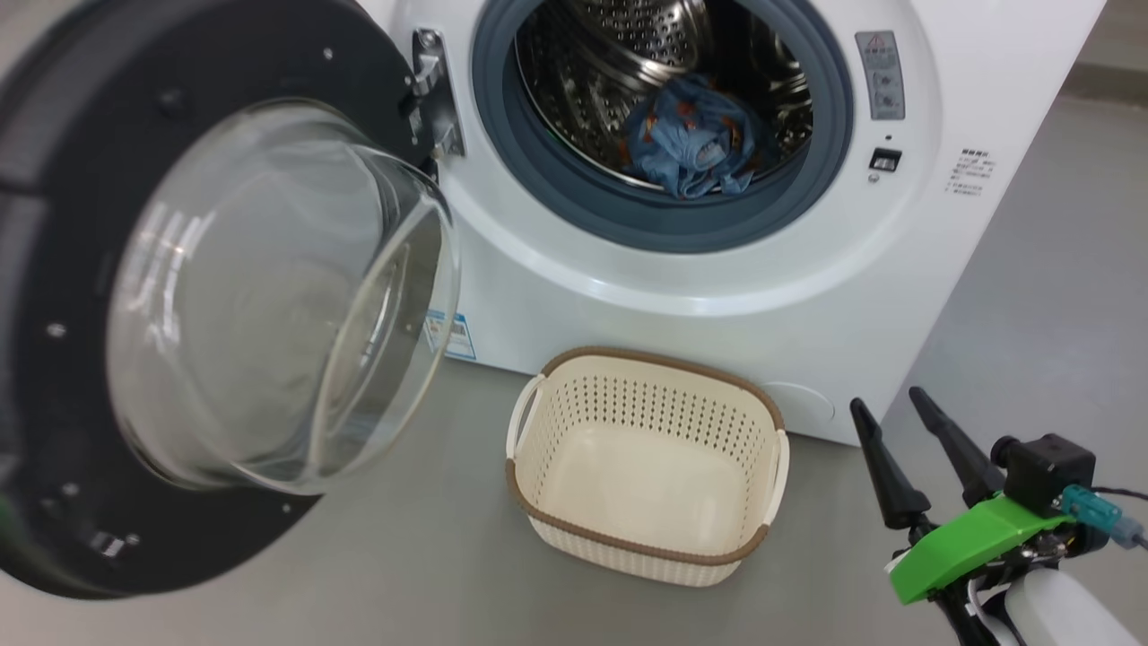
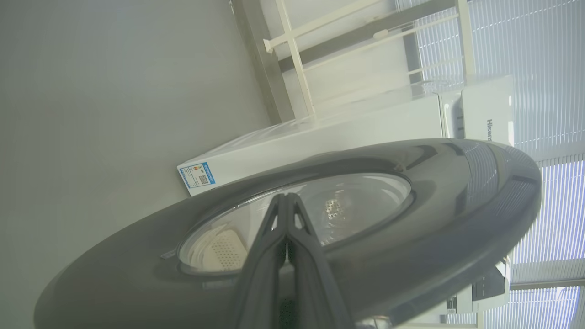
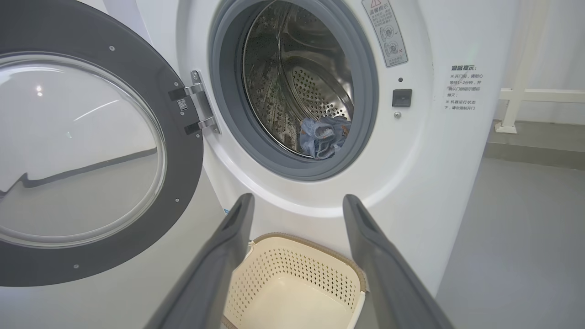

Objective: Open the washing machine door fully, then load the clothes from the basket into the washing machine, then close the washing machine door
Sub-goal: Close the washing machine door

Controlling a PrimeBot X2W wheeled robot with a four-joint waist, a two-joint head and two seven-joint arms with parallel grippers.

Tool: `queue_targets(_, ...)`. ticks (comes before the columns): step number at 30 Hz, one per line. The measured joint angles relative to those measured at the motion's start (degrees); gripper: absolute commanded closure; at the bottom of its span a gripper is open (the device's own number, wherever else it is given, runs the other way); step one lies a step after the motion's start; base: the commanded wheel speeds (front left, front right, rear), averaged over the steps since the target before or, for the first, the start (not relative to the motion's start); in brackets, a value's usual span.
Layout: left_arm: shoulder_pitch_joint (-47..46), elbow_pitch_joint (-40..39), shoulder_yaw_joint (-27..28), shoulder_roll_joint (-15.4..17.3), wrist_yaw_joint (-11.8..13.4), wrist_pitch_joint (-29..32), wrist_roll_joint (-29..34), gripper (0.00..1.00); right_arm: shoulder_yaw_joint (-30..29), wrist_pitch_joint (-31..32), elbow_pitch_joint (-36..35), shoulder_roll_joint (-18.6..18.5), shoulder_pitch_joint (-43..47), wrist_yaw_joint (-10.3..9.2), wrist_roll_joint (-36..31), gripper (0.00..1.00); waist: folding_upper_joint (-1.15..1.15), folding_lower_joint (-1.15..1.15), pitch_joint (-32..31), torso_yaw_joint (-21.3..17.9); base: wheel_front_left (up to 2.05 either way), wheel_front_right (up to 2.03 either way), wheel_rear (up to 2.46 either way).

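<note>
**Door swung wide, blue garments in the drum**

At the far left, the washing machine door point(image 1: 224, 296) stands swung out on its hinge point(image 1: 435, 90), black rim and bulging glass bowl point(image 1: 287, 305) facing the head camera. In the left wrist view the left tool point(image 2: 286, 201) lies against the door's outer side, its two dark fingers pressed together with nothing between them. Their tips sit over the edge of the glass; I cannot tell whether they touch it.

To the right of the hinge, the washing machine point(image 1: 717, 296) shows its open mouth. The clothes point(image 1: 695, 144), a crumpled heap of blue fabric with orange prints, lie low in the steel drum point(image 1: 628, 54), just behind the grey rubber ring point(image 1: 664, 224). A blue label sticker point(image 1: 453, 334) sits low on the machine's left front corner.

On the floor point(image 1: 430, 538), near the machine's front, stands the basket point(image 1: 646, 361), upright, its bare cream bottom showing.

At the near right, the right tool point(image 1: 886, 399) hangs above the floor, fingers spread apart and holding nothing, well apart from the basket.
</note>
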Motion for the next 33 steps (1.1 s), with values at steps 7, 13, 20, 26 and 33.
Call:
queue_targets(7, 5.07, -7.94, -2.24, -2.31, 0.00, 9.84, -3.56, 1.00, -0.63, 0.00, -0.02, 2.16, 1.99, 0.00, 0.05, 0.00, 0.00, 0.00, -2.64, 0.02, 0.00, 0.00, 0.00)
queue_targets(13, 6.58, -15.15, -6.19, -3.48, 2.18, 14.63, -3.46, 1.00, -2.20, 0.00, -0.07, 3.20, 2.66, 0.00, 0.07, 0.00, 0.00, 0.00, -3.81, 0.15, 0.00, 0.00, 0.00)
queue_targets(20, 8.95, -25.30, -8.69, -8.00, 7.77, 18.73, -5.64, 1.00, -3.28, 0.00, -0.30, 3.67, 2.66, 0.00, 0.07, 0.00, 0.00, 0.00, -4.01, -1.04, 0.00, 0.00, 0.00)
queue_targets(26, 10.39, -33.95, -10.04, -10.22, 10.63, 18.29, -5.87, 1.00, -4.92, 0.00, -0.60, 3.87, 2.67, 0.00, 0.05, 0.00, 0.00, 0.00, -4.10, -3.02, 0.00, 0.00, 0.00)
queue_targets(33, 11.10, -41.06, -12.36, -15.11, 15.75, 15.40, -4.81, 1.00, -5.86, 0.00, -1.09, 4.12, 2.69, 0.00, -0.04, 0.00, 0.00, 0.00, -4.08, -6.40, 0.00, 0.00, 0.00)
